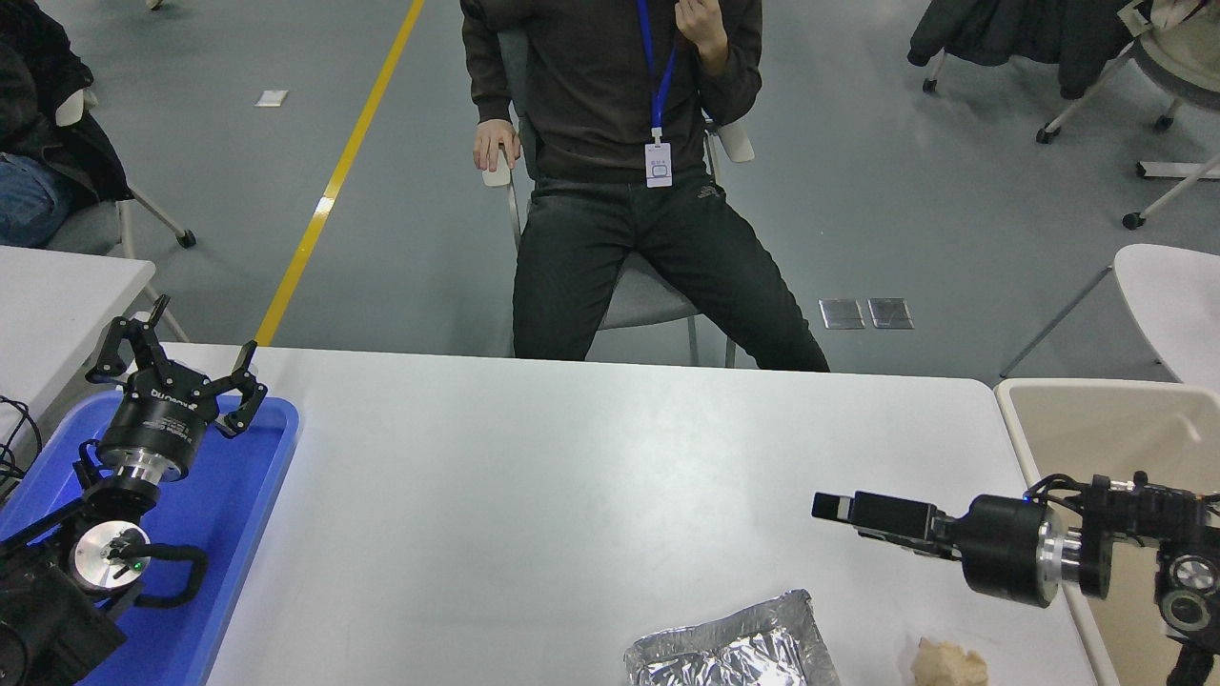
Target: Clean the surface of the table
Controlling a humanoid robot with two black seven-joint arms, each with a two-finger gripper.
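Right gripper [831,507], finger state unclear edge-on, could shove the foil sheet [729,648] at its 7 o'clock off the table surface [572,476].

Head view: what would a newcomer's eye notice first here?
Probably the right gripper, reaching sideways over the white table at the right, above a crumpled foil sheet and a beige lump at the near edge. Next, a seated person at the far side. The left gripper, jaws open, is parked over a blue tray.
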